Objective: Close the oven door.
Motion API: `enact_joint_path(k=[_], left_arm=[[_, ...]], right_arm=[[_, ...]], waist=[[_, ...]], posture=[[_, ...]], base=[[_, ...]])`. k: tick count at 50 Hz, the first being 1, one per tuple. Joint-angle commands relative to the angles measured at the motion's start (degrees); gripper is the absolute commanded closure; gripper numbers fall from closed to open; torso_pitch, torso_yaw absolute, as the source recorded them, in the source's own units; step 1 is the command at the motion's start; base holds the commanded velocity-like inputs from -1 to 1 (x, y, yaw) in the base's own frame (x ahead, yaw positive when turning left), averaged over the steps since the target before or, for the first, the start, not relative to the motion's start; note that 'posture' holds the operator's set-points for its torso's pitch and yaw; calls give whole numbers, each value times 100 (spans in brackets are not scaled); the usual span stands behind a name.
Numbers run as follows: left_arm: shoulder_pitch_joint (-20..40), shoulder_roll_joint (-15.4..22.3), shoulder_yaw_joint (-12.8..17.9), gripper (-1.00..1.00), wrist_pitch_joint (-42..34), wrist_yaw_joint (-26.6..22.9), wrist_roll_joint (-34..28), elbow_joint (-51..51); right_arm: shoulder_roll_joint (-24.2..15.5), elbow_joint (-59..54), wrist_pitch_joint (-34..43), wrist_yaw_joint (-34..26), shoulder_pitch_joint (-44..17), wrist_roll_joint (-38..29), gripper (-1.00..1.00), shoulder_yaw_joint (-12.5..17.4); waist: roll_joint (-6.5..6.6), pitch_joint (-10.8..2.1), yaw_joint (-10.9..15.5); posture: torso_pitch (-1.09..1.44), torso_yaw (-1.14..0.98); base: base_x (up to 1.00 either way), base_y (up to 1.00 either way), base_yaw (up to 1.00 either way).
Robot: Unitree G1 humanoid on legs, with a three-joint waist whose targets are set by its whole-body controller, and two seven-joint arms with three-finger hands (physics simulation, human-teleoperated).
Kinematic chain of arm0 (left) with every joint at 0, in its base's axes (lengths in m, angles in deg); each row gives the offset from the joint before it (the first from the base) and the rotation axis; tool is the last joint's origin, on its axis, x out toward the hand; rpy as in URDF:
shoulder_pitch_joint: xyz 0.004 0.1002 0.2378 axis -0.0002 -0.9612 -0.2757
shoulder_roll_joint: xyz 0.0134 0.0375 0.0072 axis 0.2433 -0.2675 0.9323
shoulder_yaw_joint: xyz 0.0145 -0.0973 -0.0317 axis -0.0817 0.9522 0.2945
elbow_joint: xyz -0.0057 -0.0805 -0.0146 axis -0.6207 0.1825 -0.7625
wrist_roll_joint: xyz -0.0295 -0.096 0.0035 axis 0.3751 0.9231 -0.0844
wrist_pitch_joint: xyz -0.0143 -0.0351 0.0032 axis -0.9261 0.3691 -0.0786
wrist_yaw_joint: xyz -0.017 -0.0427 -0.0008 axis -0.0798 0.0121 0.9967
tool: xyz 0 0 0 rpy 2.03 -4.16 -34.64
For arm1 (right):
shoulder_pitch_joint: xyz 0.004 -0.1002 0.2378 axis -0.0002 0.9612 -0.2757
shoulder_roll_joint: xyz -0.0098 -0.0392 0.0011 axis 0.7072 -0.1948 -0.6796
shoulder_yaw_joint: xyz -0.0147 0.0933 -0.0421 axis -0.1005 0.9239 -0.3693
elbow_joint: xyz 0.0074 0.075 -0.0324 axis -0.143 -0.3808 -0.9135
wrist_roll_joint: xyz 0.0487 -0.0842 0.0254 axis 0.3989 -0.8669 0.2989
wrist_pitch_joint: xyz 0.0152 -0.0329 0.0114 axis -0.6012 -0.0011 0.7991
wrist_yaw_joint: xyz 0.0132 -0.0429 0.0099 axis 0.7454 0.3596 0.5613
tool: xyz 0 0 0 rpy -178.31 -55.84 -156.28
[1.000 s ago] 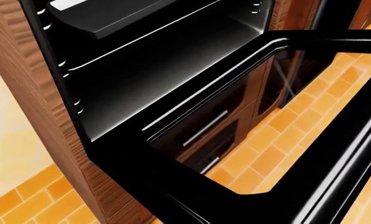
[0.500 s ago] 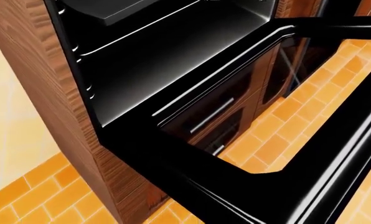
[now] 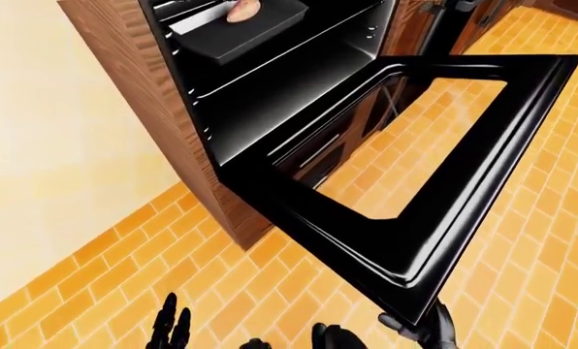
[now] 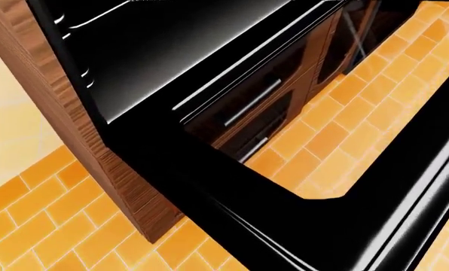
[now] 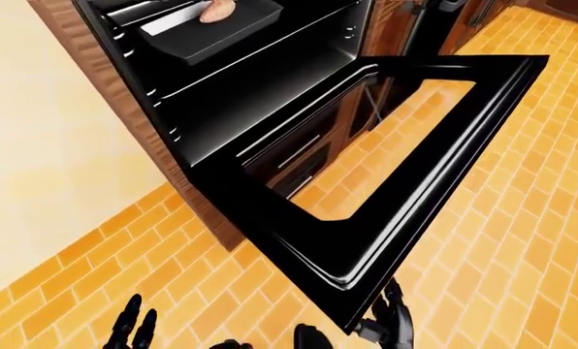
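- Reaching up under the near corner of the oven door [image 3: 435, 240], the right hand [image 5: 391, 320] sits at the bottom of the right-eye view, dark fingers pointing up and splayed loosely, not wrapped round anything
- Looks like the fingertips are right at the door's lower edge, but can't tell if they actually touch it, the door rim covers that spot
- The left hand [image 3: 170, 331] hangs low at the bottom left of the left-eye view, fingers straight and apart, over the orange brick floor [image 3: 95, 291], well away from the door
- Both hands are cut off by the bottom edge, so wrists and arms mostly don't show
- The door is swung fully down, lying roughly flat, with the floor showing through its glass window [image 3: 420, 153]
- The oven [image 5: 260, 80] sits in a wooden cabinet [image 3: 163, 109], cavity open, with a dark baking tray [image 5: 206, 29] on a rack near the top and something pale and pinkish on it, too small to name
- Head view is black door frame and cavity, plus a lot of orange brick floor and the wooden cabinet, no hands in it
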Motion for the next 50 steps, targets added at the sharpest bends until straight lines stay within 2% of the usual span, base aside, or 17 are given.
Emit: enact_joint_path(k=[1, 7, 13, 22, 29, 33, 34, 36, 42, 50], left_arm=[[12, 55, 22, -100, 127, -43, 48, 70], [18, 55, 41, -100, 120, -175, 143, 69], [41, 69, 36, -100, 115, -213, 182, 66], [41, 52, 18, -100, 105, -180, 159, 68], [36, 45, 6, -100, 95, -198, 161, 71], [26, 50, -2, -100, 82, -146, 131, 68], [11, 74, -87, -100, 84, 148, -21, 51], [13, 75, -18, -100, 66, 19, 19, 60], [20, 77, 18, -100, 93, 16, -6, 64], [21, 62, 21, -100, 99, -20, 12, 67]], right_arm=[[-39, 97, -256, -195, -47, 97, -100, 3], [-59, 104, -284, -237, -80, 78, -100, -83], [-79, 137, -238, -107, -143, -125, -100, -239], [-122, 318, 158, 14, -464, -198, -100, -414], [-98, 790, 521, -57, -629, -225, -100, -657], [-98, 1449, 904, -14, -578, -451, -100, -902], [-79, 1645, 1015, -6, -534, -458, -100, -910], [-69, 2035, 1273, 71, -450, -498, -100, -931], [48, 4370, 2905, 509, 126, -705, -100, -1045], [240, 6072, 4206, 670, 357, -995, -100, -1069]], waist=[[-1, -78, 0], [-7, 63, -15], [-7, 124, -18], [-5, 159, -28], [-8, 146, -17], [-9, 133, -5], [-9, 131, -3], [-7, 122, 5], [-10, 91, 55], [-4, 57, 65]], posture=[[30, 0], [32, 0], [32, 0], [32, 0], [32, 0], [32, 0], [32, 0], [32, 0], [32, 0], [32, 0]], base=[[0, 0, 0], [0, 0, 0], [0, 0, 0], [0, 0, 0], [0, 0, 0], [0, 0, 0], [0, 0, 0], [0, 0, 0], [0, 0, 0], [0, 0, 0]])
